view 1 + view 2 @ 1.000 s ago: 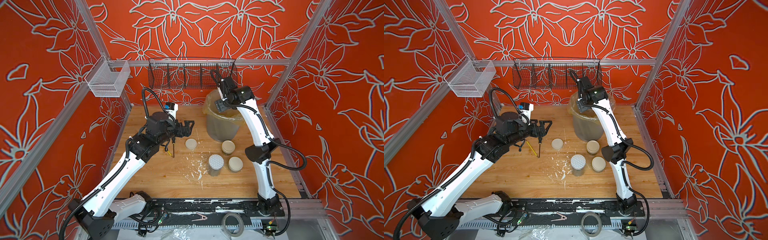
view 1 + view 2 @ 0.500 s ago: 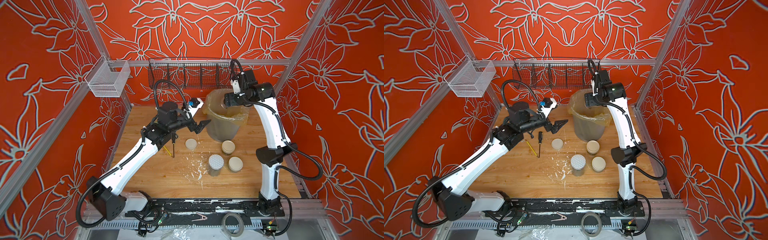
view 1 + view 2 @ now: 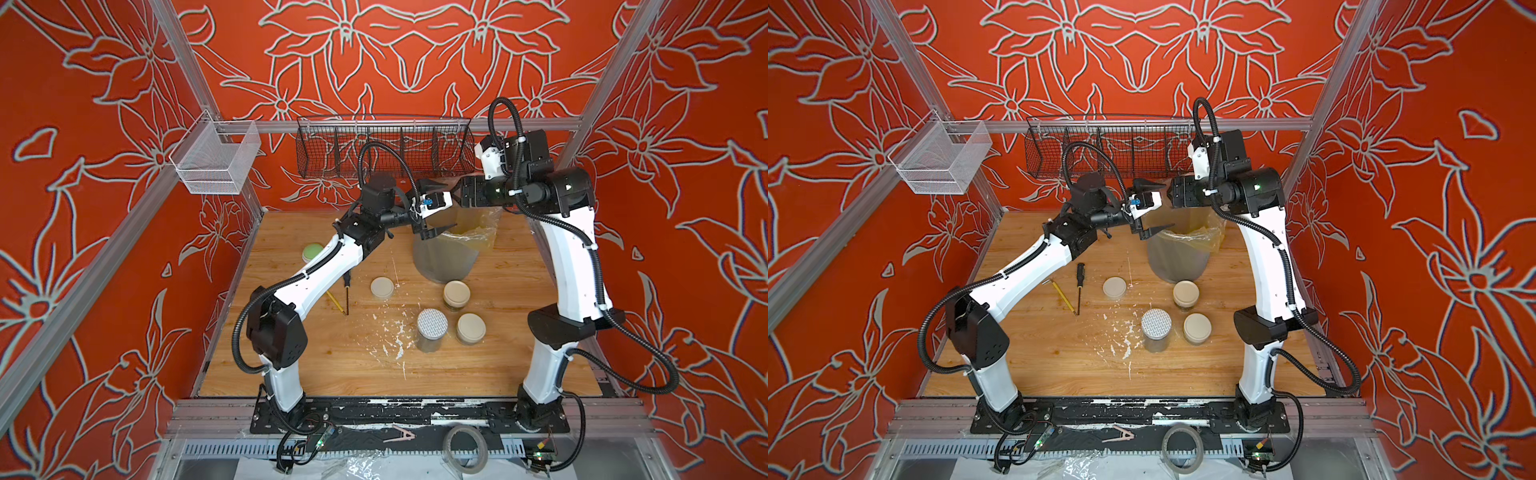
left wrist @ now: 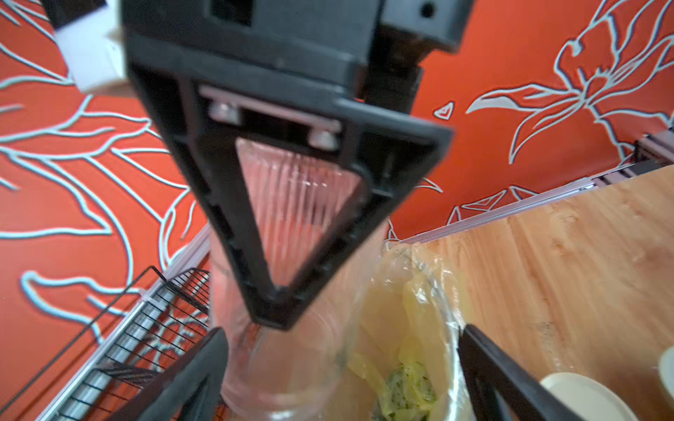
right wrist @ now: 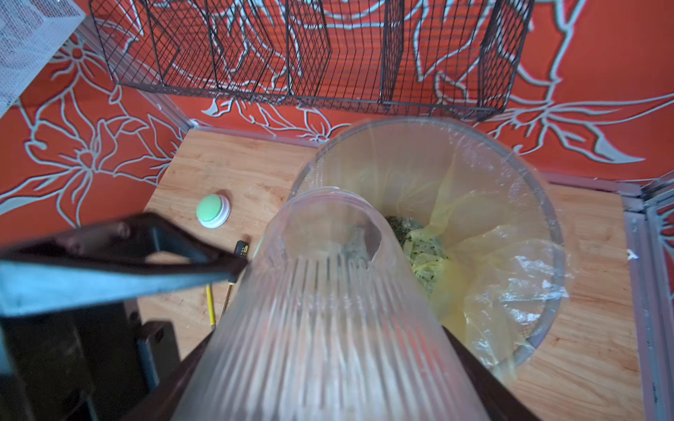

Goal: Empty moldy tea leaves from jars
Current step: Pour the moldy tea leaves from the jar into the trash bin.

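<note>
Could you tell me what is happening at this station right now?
The right gripper holds a clear ribbed jar tipped mouth-first over the lined bin, where tea leaves already lie. The jar looks about empty. The left gripper hangs open beside it, holding nothing. Other lidded jars stand on the table.
</note>
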`<state>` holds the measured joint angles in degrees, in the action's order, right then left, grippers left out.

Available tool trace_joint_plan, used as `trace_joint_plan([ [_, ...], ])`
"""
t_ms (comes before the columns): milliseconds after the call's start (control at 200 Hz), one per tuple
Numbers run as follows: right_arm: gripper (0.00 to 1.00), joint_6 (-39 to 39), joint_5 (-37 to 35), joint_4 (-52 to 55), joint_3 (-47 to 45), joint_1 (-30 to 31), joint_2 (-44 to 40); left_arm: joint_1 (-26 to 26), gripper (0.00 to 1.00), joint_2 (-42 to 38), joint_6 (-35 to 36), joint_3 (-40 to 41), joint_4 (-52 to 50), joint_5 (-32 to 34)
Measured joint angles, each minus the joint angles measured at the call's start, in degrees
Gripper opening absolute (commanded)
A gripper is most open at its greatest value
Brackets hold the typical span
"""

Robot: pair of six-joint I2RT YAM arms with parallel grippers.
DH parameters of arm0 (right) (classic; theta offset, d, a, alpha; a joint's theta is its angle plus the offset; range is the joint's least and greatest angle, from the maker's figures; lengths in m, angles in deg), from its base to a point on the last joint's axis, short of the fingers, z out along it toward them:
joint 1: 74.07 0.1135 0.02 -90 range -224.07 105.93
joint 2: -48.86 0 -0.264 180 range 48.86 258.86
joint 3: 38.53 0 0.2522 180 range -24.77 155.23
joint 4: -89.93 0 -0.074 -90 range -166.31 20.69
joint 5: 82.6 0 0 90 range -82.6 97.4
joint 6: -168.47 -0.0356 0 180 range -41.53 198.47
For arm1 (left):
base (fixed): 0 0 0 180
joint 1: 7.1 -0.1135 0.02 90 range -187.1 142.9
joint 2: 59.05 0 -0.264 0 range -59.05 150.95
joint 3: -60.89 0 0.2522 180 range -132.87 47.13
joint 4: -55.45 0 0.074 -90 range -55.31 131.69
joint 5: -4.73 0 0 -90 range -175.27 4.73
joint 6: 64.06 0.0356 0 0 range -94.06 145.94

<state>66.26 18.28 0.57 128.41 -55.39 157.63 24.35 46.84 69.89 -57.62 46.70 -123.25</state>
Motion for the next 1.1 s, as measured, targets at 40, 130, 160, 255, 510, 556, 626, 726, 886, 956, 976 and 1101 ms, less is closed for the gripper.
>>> trace_joint_plan([
  [40,0.0,-0.1,0.6,0.1,-0.2,0.0,-0.1,0.2,0.97,1.2,0.4,-1.5,0.5,0.2],
  [130,0.0,-0.2,2.2,0.0,-0.7,0.0,-0.2,0.9,0.97,3.4,1.3,-4.2,1.7,1.1],
  [160,0.0,-0.3,2.6,0.1,-0.8,0.0,-0.2,1.3,0.97,4.2,1.7,-5.1,1.9,1.6],
  [255,0.0,-0.3,3.4,0.2,-1.2,0.0,-0.2,2.1,0.98,6.1,2.5,-6.8,2.9,2.6],
  [510,0.03,-1.2,2.9,-1.4,-3.5,-0.4,-0.3,2.8,0.68,7.4,-1.8,-7.6,4.5,4.7],
  [556,0.04,-1.5,2.8,-2.0,-3.9,-0.4,-0.5,2.8,0.62,7.5,-3.5,-7.6,4.7,4.8],
  [626,0.05,-2.3,2.6,-3.1,-4.5,-0.3,-0.6,2.8,0.62,7.5,-7.7,-7.7,5.0,5.4],
  [726,0.06,-3.4,1.8,-5.7,-6.0,-0.3,-1.2,2.8,0.62,8.0,-14.6,-8.9,4.7,6.7],
  [886,0.03,-5.1,-1.0,-10.4,-7.6,-0.3,-1.5,2.9,0.62,10.3,-26.9,-13.2,3.6,9.4],
  [956,0.0,-6.9,-2.2,-12.6,-8.2,-0.5,-1.5,3.0,0.63,11.8,-30.5,-15.6,3.2,10.5],
  [976,0.0,-7.5,-2.5,-13.2,-8.3,-0.6,-1.5,3.0,0.64,12.3,-31.3,-16.4,3.2,10.7],
  [1101,0.0,-9.8,-4.5,-15.1,-8.0,-1.1,-1.4,3.1,0.91,15.5,-34.6,-21.3,2.6,11.1],
])
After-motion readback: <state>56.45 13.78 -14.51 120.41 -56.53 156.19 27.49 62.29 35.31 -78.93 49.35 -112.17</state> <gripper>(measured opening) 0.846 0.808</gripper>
